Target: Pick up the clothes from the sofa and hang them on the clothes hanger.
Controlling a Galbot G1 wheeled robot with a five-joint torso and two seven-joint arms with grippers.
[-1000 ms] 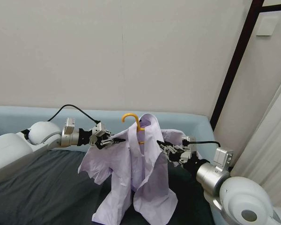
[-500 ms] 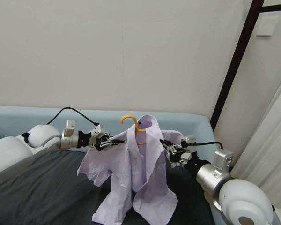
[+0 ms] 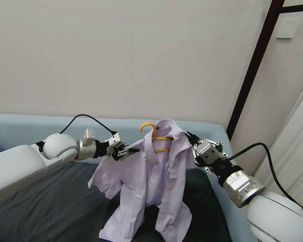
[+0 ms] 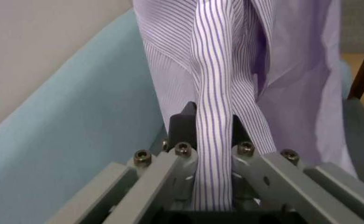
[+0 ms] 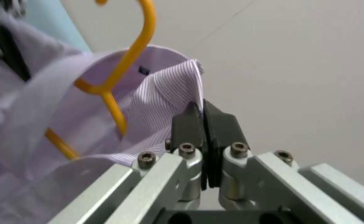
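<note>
A lilac striped shirt (image 3: 151,191) hangs on a yellow hanger (image 3: 154,134) above the sofa, its hem draping onto the dark seat. My left gripper (image 3: 126,150) is shut on the shirt's left shoulder; in the left wrist view a fold of the shirt (image 4: 232,56) runs between the fingers (image 4: 182,126) of the left gripper (image 4: 212,125). My right gripper (image 3: 190,139) is shut on the shirt's edge by the right shoulder. In the right wrist view the right gripper (image 5: 202,119) pinches the edge of the shirt (image 5: 163,88) beside the hanger (image 5: 131,58).
The light blue sofa (image 3: 20,126) has a dark grey seat (image 3: 40,201) below the shirt. A plain wall stands behind. A black door frame (image 3: 252,70) and a pale curtain (image 3: 293,151) are at the right.
The shirt and hanger shifted right and slightly up. My right arm swung outward, its gripper now higher by the collar. My left gripper followed to the right.
</note>
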